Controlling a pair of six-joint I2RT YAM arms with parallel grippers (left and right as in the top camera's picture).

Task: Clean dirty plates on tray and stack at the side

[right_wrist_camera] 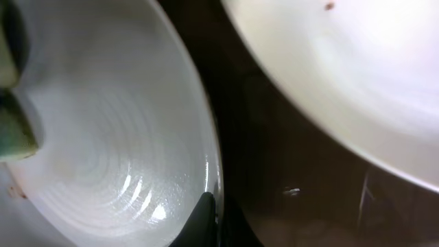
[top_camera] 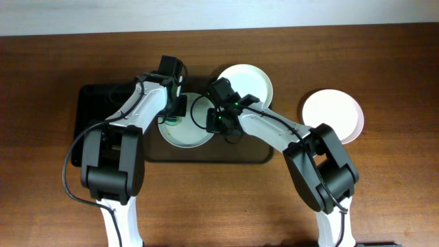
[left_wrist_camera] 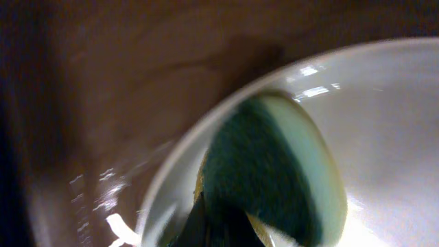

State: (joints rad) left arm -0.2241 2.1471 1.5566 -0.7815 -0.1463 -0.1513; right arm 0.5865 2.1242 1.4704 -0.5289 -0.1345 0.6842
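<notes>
A white plate (top_camera: 186, 132) lies on the dark brown tray (top_camera: 206, 155). My left gripper (top_camera: 175, 115) is shut on a green and yellow sponge (left_wrist_camera: 274, 171) and presses it on the plate's left inner side (left_wrist_camera: 384, 123). My right gripper (top_camera: 217, 123) is shut on the plate's right rim (right_wrist_camera: 212, 206); one finger lies inside the rim and one outside. A white plate (top_camera: 245, 84) sits at the tray's back edge, and in the right wrist view (right_wrist_camera: 343, 68) it shows a small brown speck. Another white plate (top_camera: 333, 115) lies on the table to the right.
A smaller black tray (top_camera: 92, 110) sits to the left, next to the brown tray. Both arms reach over the brown tray. The wooden table (top_camera: 384, 192) surrounds everything. The sponge's edge shows at the far left of the right wrist view (right_wrist_camera: 14, 130).
</notes>
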